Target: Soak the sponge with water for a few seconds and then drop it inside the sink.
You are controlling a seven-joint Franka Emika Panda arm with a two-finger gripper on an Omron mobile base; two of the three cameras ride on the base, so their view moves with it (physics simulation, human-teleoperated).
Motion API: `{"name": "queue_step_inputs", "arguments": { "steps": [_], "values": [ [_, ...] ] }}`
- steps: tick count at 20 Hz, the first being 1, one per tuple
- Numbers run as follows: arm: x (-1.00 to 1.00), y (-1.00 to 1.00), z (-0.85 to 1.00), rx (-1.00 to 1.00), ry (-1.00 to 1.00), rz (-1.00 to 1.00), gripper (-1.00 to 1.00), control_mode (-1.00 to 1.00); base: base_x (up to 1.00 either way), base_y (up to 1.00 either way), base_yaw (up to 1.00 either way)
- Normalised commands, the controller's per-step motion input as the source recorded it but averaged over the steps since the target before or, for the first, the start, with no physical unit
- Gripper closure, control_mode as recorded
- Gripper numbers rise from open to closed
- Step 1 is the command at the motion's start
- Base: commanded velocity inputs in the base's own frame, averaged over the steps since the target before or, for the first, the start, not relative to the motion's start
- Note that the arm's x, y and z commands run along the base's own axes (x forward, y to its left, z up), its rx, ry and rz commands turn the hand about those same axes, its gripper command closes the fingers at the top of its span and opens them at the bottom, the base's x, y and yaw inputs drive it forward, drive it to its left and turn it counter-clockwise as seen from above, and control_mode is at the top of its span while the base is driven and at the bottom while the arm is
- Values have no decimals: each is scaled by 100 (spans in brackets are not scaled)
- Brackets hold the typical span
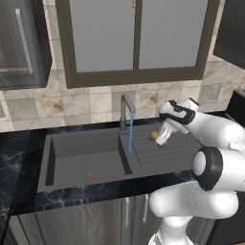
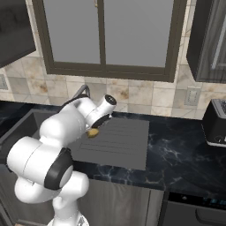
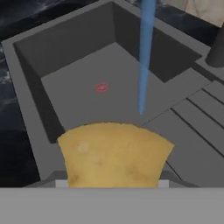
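Gripper point(image 1: 161, 139) clamped on the sponge point(image 1: 154, 136) above the ribbed drainboard point(image 1: 162, 152), beside the water point(image 1: 130, 136).

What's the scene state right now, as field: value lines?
end effector: shut on the sponge, above the ribbed drainboard
sponge: yellow-tan, held, not yet under the water
water: running from the faucet, a thin blue stream landing at the basin's right edge
sink: dark grey, red drain mark on the basin floor
toaster: on the counter, far right
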Motion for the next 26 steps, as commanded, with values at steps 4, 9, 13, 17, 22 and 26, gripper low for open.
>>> {"name": "queue_step_inputs", "arguments": {
  "steps": [4,9,13,17,22,26],
  "values": [
    [0,27,0,2,-6,16,100,-100,0,0,0],
    [0,32,0,0,-6,7,100,-100,0,0,0],
    [0,27,-8,0,-6,5,100,-100,0,0,0],
    [0,24,-21,0,-11,4,100,-100,0,0,0],
    [0,26,-22,1,-15,2,100,-100,0,0,0],
    [0,18,-8,5,-14,1,100,-100,0,0,0]
  ]
}}
